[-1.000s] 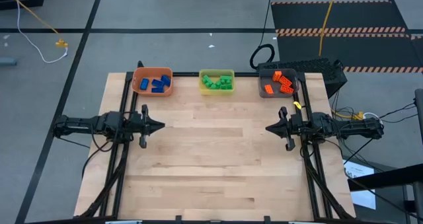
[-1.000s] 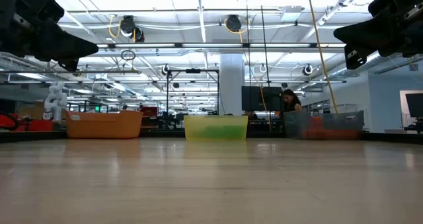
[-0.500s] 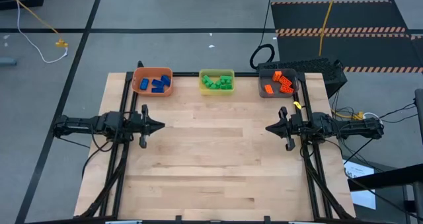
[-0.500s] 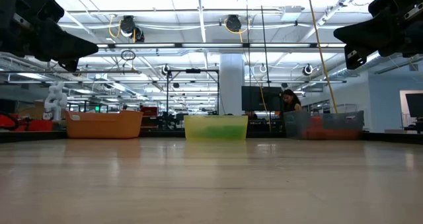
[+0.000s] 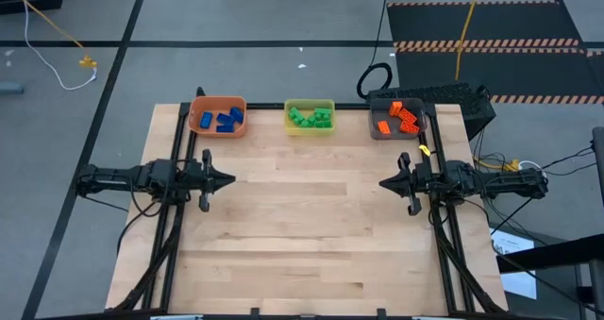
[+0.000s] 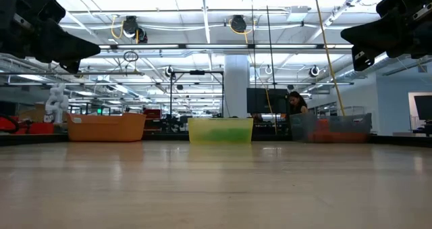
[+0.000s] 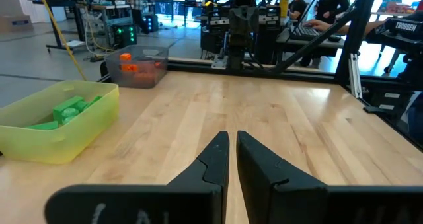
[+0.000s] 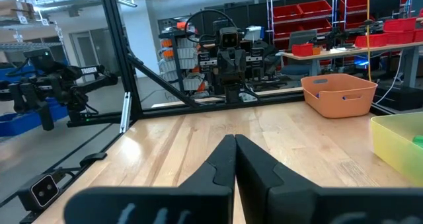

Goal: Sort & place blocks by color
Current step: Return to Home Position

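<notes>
Three bins stand in a row along the far edge of the bench [image 5: 302,226], and every block in view lies inside one. From above, the blue blocks [image 5: 225,121] lie in the orange bin [image 5: 218,100], the green blocks [image 5: 310,118] in the yellow bin [image 5: 310,103], and the orange blocks [image 5: 401,120] in the grey bin [image 5: 373,120]. The low view shows only bin walls, with green and orange tints through two of them; the orange bin's contents are hidden there. The left tool [image 5: 229,179] hangs above the bench's left side and the right tool [image 5: 384,182] above its right, tips facing each other, well apart from the bins. Only the wrist views settle the fingers: the left pair stands at a narrow slit and the right pair is pressed together, with nothing held by either. A person [image 6: 295,102] appears in the room behind, in the low view.
</notes>
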